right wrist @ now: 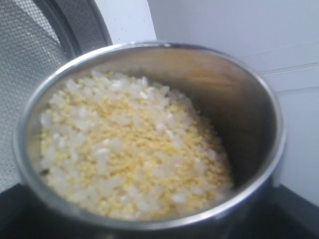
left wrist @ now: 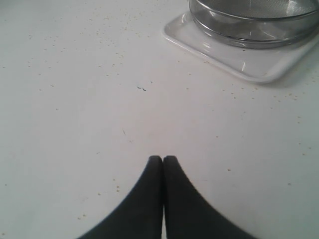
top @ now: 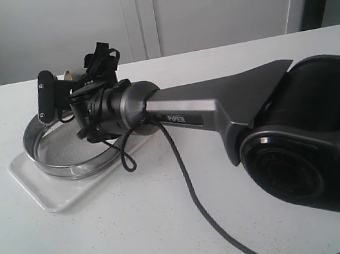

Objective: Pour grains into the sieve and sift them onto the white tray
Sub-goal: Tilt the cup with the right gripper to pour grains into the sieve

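Note:
The sieve [top: 64,159], a wide steel ring with grey mesh, rests on the white tray [top: 39,184] at the left of the table. My right gripper [top: 63,96] has reached across and hangs over the sieve's far rim, shut on a small steel cup [right wrist: 239,114]. The cup holds the grains [right wrist: 129,154], golden granules mixed with pale rice-like ones, heaped toward the side nearest the sieve mesh [right wrist: 22,79]. The mesh that shows is bare. My left gripper [left wrist: 163,160] is shut and empty, low over the table, a short way from the tray [left wrist: 249,67] and the sieve [left wrist: 249,27].
The right arm's long dark body [top: 232,107] and its cable [top: 195,201] stretch across the middle of the white table [top: 142,236]. Tiny stray specks [left wrist: 107,186] dot the tabletop around the left gripper. A pale wall stands behind the table.

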Controlling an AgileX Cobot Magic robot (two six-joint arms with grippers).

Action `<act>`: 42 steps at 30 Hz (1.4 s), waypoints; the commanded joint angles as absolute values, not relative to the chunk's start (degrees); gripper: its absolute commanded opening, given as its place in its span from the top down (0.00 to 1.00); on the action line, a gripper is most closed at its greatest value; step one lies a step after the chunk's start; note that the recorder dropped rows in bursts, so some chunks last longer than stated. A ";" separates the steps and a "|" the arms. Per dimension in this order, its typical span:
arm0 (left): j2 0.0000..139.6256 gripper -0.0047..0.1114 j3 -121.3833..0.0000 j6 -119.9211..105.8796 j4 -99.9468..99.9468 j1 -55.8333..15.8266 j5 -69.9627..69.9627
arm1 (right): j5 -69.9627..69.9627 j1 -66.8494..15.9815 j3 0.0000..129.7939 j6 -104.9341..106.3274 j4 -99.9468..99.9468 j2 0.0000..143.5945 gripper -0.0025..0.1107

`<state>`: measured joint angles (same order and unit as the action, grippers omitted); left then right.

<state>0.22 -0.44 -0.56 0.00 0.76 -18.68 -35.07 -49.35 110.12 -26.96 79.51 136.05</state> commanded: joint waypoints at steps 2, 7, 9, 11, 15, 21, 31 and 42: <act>0.00 0.96 0.00 0.00 0.00 0.83 -19.09 | -37.34 -49.68 110.77 -27.47 83.33 135.50 0.98; 0.00 0.96 0.00 0.00 0.00 0.83 -19.09 | -37.88 -49.68 110.86 -27.47 86.90 135.50 0.98; 0.00 0.96 0.00 0.00 0.00 0.83 -19.09 | -37.88 -49.68 110.86 -27.47 87.66 135.50 0.98; 0.00 0.96 0.00 0.00 0.00 0.83 -19.09 | -37.88 -49.68 110.86 -27.35 88.09 135.50 0.98; 0.00 0.96 0.00 0.00 0.00 0.83 -19.09 | -38.26 -49.68 110.86 -27.35 89.89 135.81 0.98; 0.00 0.96 0.00 0.00 0.00 0.83 -19.09 | -40.45 -49.68 110.86 -27.01 91.63 137.65 0.98; 0.00 0.96 0.00 0.00 0.00 0.83 -19.09 | -42.56 -49.69 110.86 -25.52 94.54 139.37 0.98; 0.00 0.96 0.00 0.00 0.00 0.83 -19.09 | -42.43 -49.79 110.86 -22.01 97.06 139.37 0.98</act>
